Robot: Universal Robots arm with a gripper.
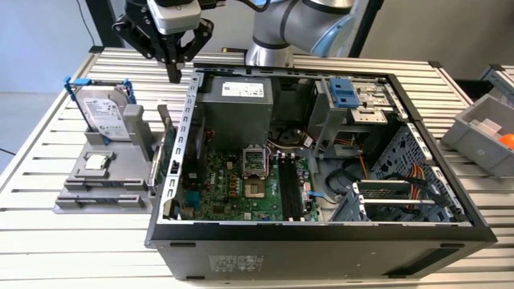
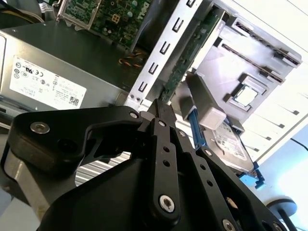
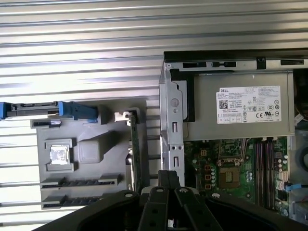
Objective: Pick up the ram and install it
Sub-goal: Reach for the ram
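Ribbed metal bench (image 1: 80,253), with slats running across it. An open computer case (image 1: 321,232) lies on its side mid-bench, motherboard (image 1: 233,192) and grey power supply (image 1: 237,111) facing up.

A grey fixture (image 1: 88,201) sits on the bench just beside the case, toward the edge at the exterior view's left. In it we see a silver hard drive (image 1: 107,114) standing upright in a blue frame, and a small square processor chip (image 1: 96,161) lying flat.

The ram (image 1: 170,158) stands on its long edge in the fixture, in the two slotted holders at the exterior view's near end. It is not in the case. In the first wrist view the thin green strip (image 3: 135,154) between the fixture and the case is an expansion card.

The gripper (image 1: 174,75) hangs tip-down over the far part of the bench, above the gap between the fixture and the case's back corner. It is higher than the ram and apart from it. The fingers (image 3: 166,175) are pressed together and hold nothing.

Room: a pale bluish wall and floor past the bench edge at the exterior view's left, and dark uprights behind the arm. A grey bin (image 1: 473,129) with something orange (image 1: 506,141) in it stands off the far corner at the exterior view's right.
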